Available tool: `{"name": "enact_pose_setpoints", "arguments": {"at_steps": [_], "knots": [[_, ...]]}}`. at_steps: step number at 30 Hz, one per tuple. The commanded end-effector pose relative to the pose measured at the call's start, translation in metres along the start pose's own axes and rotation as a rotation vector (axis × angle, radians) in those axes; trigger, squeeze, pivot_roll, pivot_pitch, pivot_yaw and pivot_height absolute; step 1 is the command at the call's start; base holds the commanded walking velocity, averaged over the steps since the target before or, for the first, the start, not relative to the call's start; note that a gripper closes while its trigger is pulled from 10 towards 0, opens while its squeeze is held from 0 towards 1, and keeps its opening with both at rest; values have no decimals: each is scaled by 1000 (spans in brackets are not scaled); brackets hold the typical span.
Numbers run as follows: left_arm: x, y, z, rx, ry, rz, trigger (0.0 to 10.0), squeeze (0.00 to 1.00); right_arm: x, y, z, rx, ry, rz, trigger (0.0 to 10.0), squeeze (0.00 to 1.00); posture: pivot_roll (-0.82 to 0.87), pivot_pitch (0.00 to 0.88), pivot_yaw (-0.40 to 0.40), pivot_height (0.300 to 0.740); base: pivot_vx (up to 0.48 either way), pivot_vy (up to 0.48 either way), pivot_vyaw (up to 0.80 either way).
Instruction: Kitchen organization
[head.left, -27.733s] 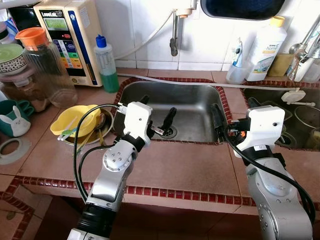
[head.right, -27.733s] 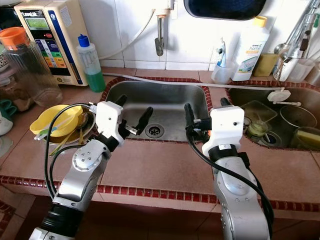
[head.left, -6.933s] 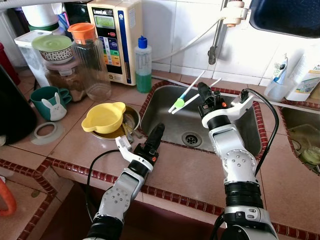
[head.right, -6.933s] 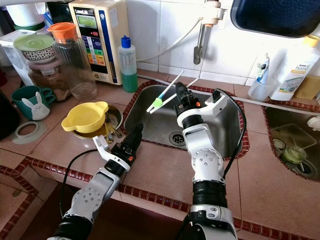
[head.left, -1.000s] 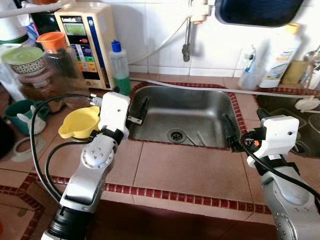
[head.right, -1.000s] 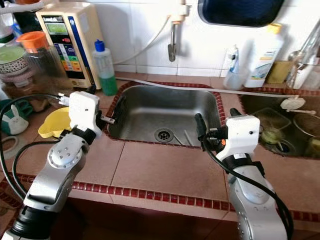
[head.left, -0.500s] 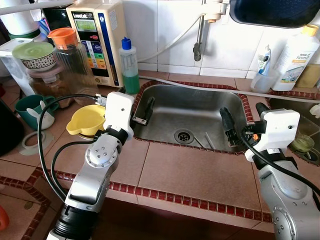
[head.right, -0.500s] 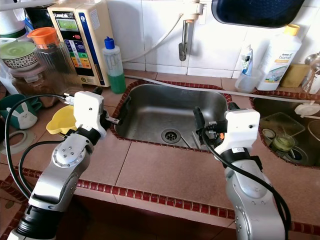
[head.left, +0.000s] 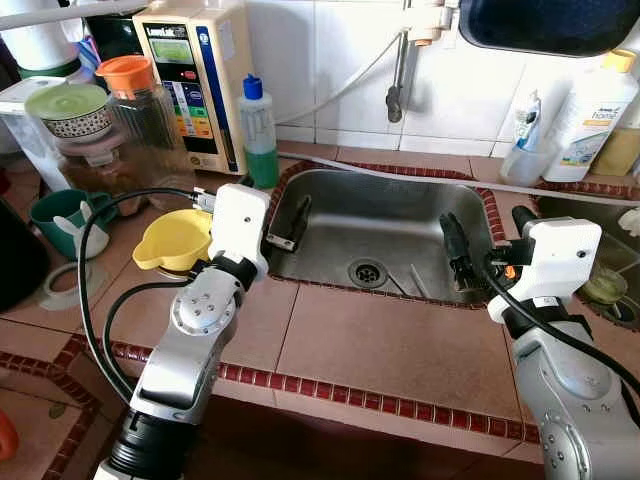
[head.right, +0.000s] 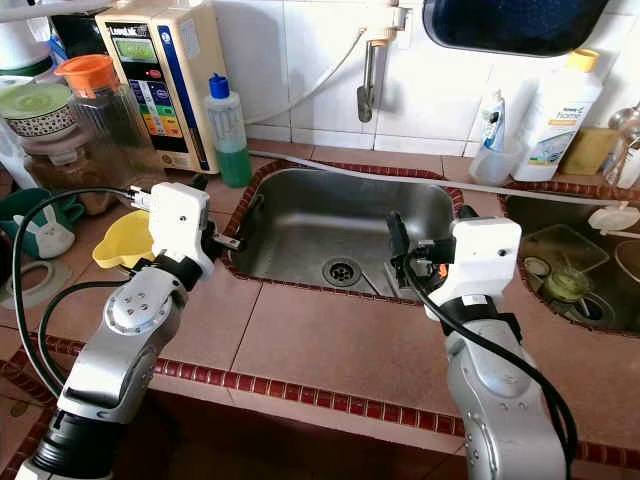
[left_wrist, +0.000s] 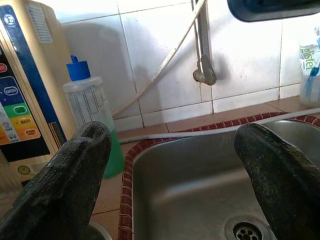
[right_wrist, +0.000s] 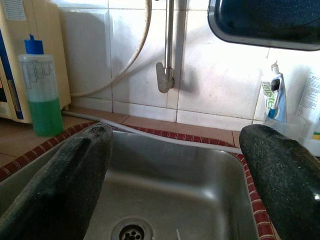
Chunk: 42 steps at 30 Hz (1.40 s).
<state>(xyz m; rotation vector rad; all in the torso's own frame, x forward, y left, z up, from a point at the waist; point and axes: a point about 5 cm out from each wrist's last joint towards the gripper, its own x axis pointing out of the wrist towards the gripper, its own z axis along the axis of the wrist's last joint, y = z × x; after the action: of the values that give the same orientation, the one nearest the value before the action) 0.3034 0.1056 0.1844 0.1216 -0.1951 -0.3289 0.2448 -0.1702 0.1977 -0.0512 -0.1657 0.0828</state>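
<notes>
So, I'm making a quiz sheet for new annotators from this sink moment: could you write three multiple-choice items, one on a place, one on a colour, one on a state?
1. Where does the bottle of green liquid stand?
A. On the counter at the sink's back left corner
B. Inside the sink basin
C. On top of the yellow bowl

2. What colour is the lid of the clear jug?
A. Blue
B. Orange
C. White

3. How are the two grippers?
A. Both open, holding nothing
B. Both shut on utensils
C. Left shut on the bowl, right open

Answers:
1 A: the bottle stands on the tiles beside the sink rim, next to the water purifier.
2 B: the jug has an orange cap.
3 A: the left gripper and right gripper each show their fingers spread wide with only the basin between them.
</notes>
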Motion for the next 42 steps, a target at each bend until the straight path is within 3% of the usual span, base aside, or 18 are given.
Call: {"name": "enact_pose_setpoints", "arguments": {"at_steps": [1,28,42], "knots": [[1,3,7,12,-21,4,10000,0,0,2,8,6,-31,5,10000,0,64,0,64,740,0,0,0],[1,2,6,19,-13,-18,10000,0,0,6,5,26,-26,8,10000,0,64,0,74,740,0,0,0],[-5,0,-14,1,37,-19,10000,0,2,8,3,15,-16,18,10000,0,60,0,64,740,-19,0,0]]}}
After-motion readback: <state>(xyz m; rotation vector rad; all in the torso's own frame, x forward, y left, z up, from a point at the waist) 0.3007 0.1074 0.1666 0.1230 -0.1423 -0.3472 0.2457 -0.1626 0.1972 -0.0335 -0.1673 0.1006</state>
